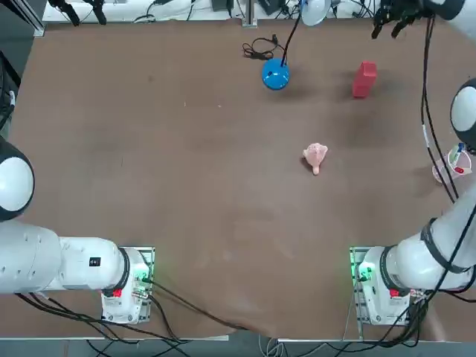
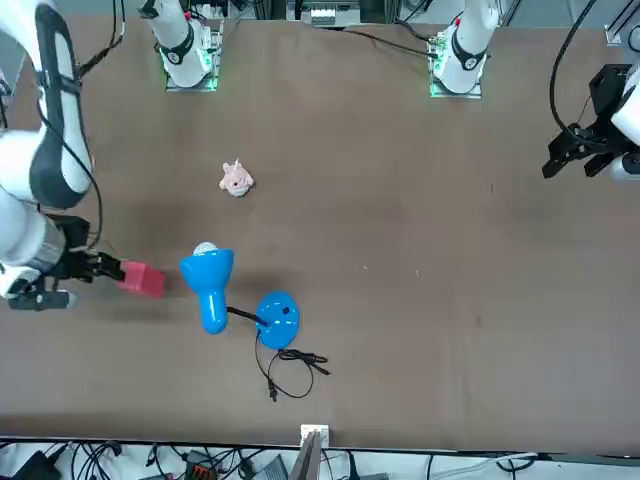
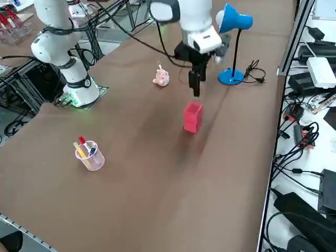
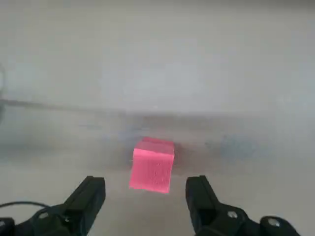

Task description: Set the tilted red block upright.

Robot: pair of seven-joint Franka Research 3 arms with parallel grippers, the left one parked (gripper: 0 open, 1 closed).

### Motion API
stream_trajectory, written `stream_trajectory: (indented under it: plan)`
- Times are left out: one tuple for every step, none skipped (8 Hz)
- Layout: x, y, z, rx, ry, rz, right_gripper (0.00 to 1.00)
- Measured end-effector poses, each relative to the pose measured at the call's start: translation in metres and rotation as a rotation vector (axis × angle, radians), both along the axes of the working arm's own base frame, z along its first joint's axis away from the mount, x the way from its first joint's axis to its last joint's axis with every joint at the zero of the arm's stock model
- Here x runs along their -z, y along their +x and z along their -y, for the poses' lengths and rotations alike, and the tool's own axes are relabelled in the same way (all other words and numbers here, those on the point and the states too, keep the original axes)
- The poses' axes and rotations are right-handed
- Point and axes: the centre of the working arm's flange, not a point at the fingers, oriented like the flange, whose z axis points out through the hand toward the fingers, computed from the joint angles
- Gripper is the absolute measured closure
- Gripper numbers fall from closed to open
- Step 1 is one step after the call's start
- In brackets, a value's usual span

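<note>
The red block [image 3: 192, 116] stands on the brown table at the far right, and it looks taller than wide in the right side view. Whether it leans I cannot tell. It also shows as the red block [image 1: 364, 79], the red block [image 2: 143, 280], and the red block [image 4: 153, 164]. My right gripper [image 3: 196, 90] hangs straight above it, fingers pointing down and clear of it. In the wrist view the gripper [image 4: 146, 183] is open, with the block seen between and below the two fingertips. From overhead the gripper [image 1: 392, 22] shows near the table's far edge.
A blue desk lamp [image 1: 275, 74] with a black cord stands left of the block. A pale pink lumpy toy [image 1: 315, 157] lies nearer my bases. A clear cup with pens [image 3: 89, 155] sits by the table's right edge.
</note>
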Motion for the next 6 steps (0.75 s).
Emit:
stream_trajectory:
  plan:
    - [-0.022,-0.005,-0.004,-0.011,0.004,0.021,0.0]
    - [-0.043,-0.013,-0.01,-0.021,0.009,0.024,0.0]
    - [-0.065,-0.023,-0.015,-0.032,0.017,0.013,0.0]
    - [-0.089,-0.033,-0.022,-0.047,0.024,0.009,0.0]
    - [-0.112,-0.045,-0.03,-0.061,0.028,0.006,0.0]
    - [-0.131,-0.058,-0.036,-0.073,0.033,-0.006,0.0]
